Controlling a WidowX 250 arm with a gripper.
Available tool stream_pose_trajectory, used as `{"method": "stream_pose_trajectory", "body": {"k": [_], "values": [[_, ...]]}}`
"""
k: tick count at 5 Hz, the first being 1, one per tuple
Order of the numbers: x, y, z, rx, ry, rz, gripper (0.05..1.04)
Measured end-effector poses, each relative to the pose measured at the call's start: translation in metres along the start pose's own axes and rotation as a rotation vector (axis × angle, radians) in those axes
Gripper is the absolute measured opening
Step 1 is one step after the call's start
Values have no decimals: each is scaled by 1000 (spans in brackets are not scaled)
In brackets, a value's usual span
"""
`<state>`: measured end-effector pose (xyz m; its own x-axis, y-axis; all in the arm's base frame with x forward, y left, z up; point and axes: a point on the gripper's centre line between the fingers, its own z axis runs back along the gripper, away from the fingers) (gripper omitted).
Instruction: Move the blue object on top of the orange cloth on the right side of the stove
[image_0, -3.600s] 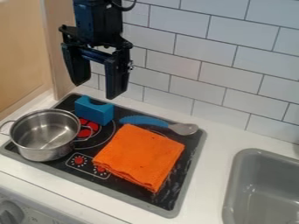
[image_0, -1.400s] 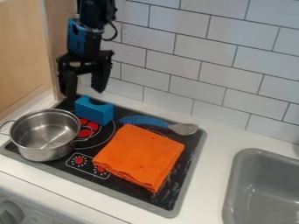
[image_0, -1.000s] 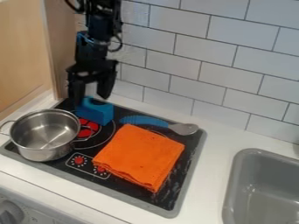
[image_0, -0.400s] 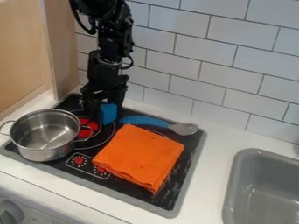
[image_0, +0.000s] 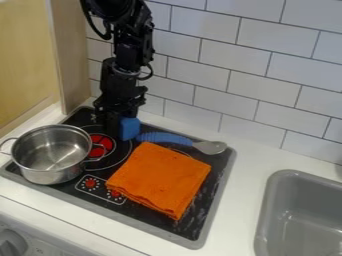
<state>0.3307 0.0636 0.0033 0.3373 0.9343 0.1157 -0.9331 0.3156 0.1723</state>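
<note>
Kitchen counter (image_0: 244, 200) with a black stove (image_0: 208, 192), a gray sink (image_0: 274, 215) at right.
On the stove, a folded orange cloth (image_0: 160, 177) lies right of a metal pot (image_0: 53, 172). The end effector (image_0: 113, 128) is at the back left; whether it is pinching or spread cannot be told. A blue-handled spoon (image_0: 167, 138) lies behind the cloth; the blue block (image_0: 129, 129), partly hidden, is beside the end effector.

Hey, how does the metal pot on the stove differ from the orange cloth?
The pot is shiny, round and rigid-looking, while the cloth is matte, orange and roughly square. The pot stands upright and open at the top; the cloth lies low, folded into a flat stack. Both rest on the stove.
</note>
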Motion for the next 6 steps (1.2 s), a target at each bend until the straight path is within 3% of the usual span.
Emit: {"method": "stream_pose_trajectory", "body": {"k": [1, 3, 4, 6], "values": [[-2, 3, 0, 4, 2, -15, 319], [-2, 19, 3, 58, 16, -96, 318], [8, 20, 37, -12, -34, -109, 318], [2, 23, 91, -156, -78, -131, 317]]}}
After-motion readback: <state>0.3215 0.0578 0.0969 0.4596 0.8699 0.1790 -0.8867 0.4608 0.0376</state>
